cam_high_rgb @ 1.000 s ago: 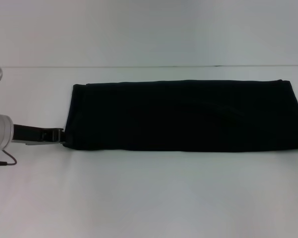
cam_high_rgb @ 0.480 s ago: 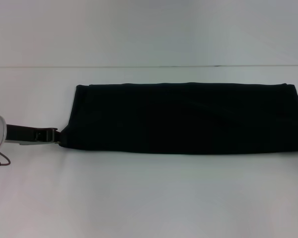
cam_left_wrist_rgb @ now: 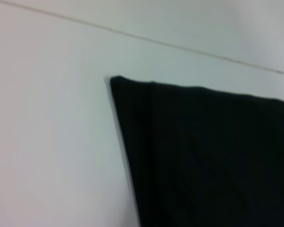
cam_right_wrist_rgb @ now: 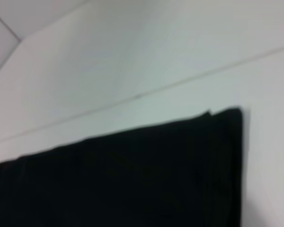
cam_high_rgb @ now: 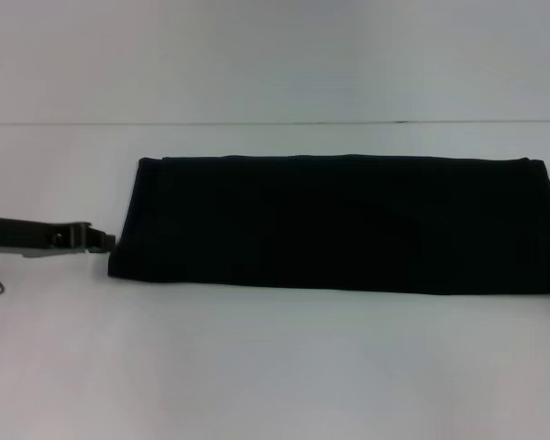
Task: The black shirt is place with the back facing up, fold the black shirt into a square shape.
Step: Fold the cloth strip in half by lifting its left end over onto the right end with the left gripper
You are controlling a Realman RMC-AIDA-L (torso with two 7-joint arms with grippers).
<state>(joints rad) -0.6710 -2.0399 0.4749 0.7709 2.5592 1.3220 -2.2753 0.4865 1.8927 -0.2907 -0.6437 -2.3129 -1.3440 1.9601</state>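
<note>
My left gripper [cam_high_rgb: 108, 241] reaches in low from the left edge of the head view, its tip right at the near left corner of the black shirt [cam_high_rgb: 339, 223]; I cannot tell how far its fingers are apart or whether they pinch any fabric. The shirt lies flat on the white table [cam_high_rgb: 275, 367] as a long folded band running across to the right edge of the view, where its end is cut off. Its far edge is straight, with bare table beyond it and a wide bare strip in front. My right gripper is out of sight; its wrist camera shows a shirt corner [cam_right_wrist_rgb: 227, 123].
</note>
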